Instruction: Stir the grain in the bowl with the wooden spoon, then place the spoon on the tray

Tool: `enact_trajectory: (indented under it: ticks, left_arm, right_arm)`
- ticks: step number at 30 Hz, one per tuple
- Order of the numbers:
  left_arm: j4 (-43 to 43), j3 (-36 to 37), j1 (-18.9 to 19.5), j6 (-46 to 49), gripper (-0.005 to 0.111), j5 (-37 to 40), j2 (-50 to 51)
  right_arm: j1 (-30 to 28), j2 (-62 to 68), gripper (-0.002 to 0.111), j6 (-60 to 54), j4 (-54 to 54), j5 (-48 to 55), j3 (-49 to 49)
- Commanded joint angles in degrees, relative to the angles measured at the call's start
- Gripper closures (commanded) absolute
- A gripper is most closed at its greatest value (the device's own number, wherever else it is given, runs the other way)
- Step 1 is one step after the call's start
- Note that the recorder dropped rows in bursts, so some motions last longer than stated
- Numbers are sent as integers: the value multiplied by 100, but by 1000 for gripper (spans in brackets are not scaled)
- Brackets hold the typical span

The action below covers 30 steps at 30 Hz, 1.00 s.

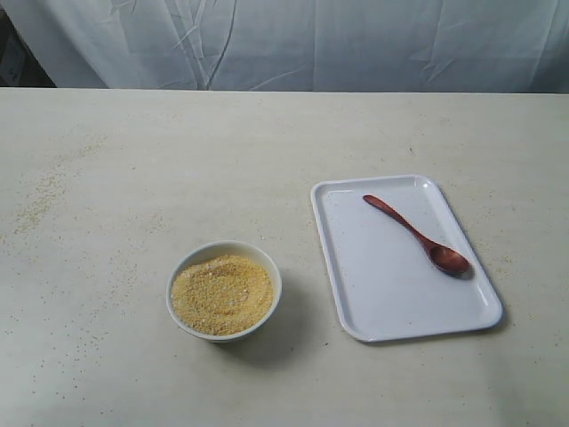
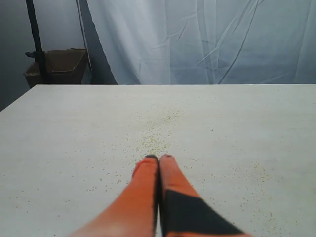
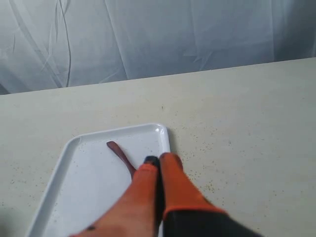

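A white bowl [image 1: 223,289] full of yellow grain [image 1: 221,294] stands near the table's front, left of a white tray [image 1: 391,294]. The dark wooden spoon [image 1: 416,235] lies loose on the tray, head toward the front right. No gripper shows in the exterior view. In the right wrist view my right gripper [image 3: 158,160] is shut and empty, above the tray [image 3: 84,187], with the spoon's handle [image 3: 120,154] showing past its fingers and the head hidden. In the left wrist view my left gripper [image 2: 158,158] is shut and empty over bare table.
Loose grains [image 2: 157,133] are scattered on the table in front of the left gripper, and a faint dusting [image 1: 40,200] lies at the far left. A pale curtain [image 1: 293,40] hangs behind the table. A dark stand and box [image 2: 52,66] sit beyond the table's corner.
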Motion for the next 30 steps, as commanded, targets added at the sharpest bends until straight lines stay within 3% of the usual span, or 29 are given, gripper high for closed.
enact_trajectory:
  ticks: [1, 14, 22, 30]
  left_arm:
    - [5, 10, 10, -2, 107, -8, -22]
    - [5, 10, 10, -2, 107, -8, -22]
    - [16, 10, 10, -2, 107, -8, -22]
    - [16, 10, 10, -2, 107, -8, -22]
  right_arm:
    - [-27, -43, 108, 4, 4, -52, 14]
    - [-27, -43, 108, 4, -17, -38, 14]
    - [-870, -43, 108, 4, -18, -38, 14]
    - [-930, -43, 108, 4, -18, -38, 14]
